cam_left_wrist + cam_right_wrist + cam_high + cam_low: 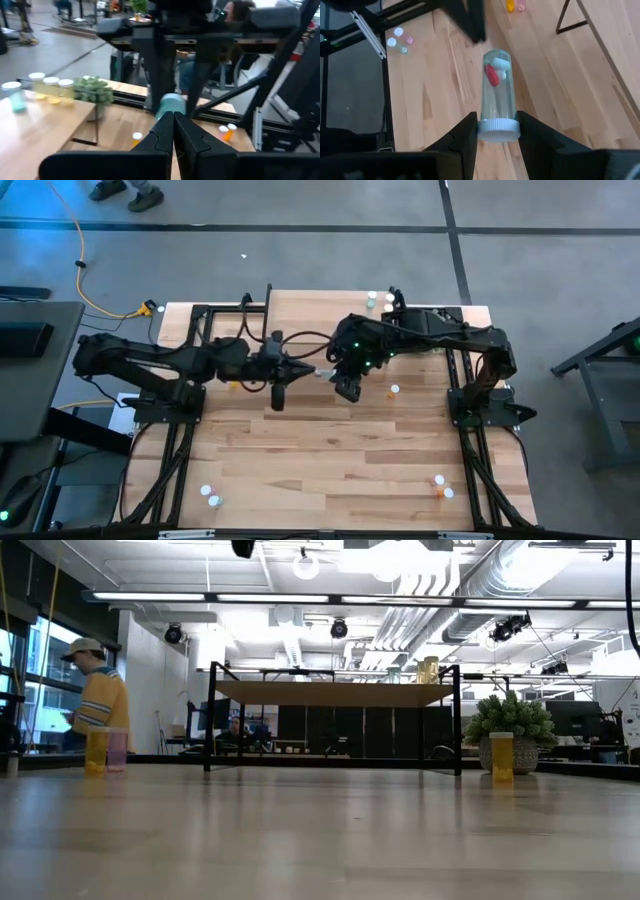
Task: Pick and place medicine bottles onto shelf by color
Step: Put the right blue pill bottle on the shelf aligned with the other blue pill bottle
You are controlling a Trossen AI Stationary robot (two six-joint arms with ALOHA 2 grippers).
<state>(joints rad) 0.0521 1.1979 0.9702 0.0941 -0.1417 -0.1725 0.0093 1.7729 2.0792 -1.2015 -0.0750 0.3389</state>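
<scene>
Two arms: I have both meeting over the middle of the table (330, 470), left gripper (279, 396) from one side, right gripper (347, 387) from the other.
Right fingers: pinching a clear pale-green bottle (497, 85) by its white cap (499, 129); one finger (462, 136) sits on each side of the cap, and the body sticks out forward past the tips.
Bottle contents: I see a red and a white capsule (495, 72) inside, near the end farthest from the fingers.
Left fingers: pressed together (173, 135), nothing between them; the pale bottle's rounded end (170, 105) shows just beyond their tips.
Beyond the right fingers: bare wood planks below the held bottle; farther off, small bottles (400, 41) lie near the table edge, well clear of the grip.
Shelf: its light wood top (335, 693) on thin black legs stands across the table in the low view; a leg (572, 17) shows past the right fingers.
On the shelf, beside the left fingers' line of sight: a row of white-capped bottles (47, 87) stands next to a round green plant (92, 90).
Loose on the table: one orange bottle (226, 132) just past the left fingertips; a pair (441, 487) near the right-hand corner.
Room: a person in a yellow top (98, 705) stands behind the table.
</scene>
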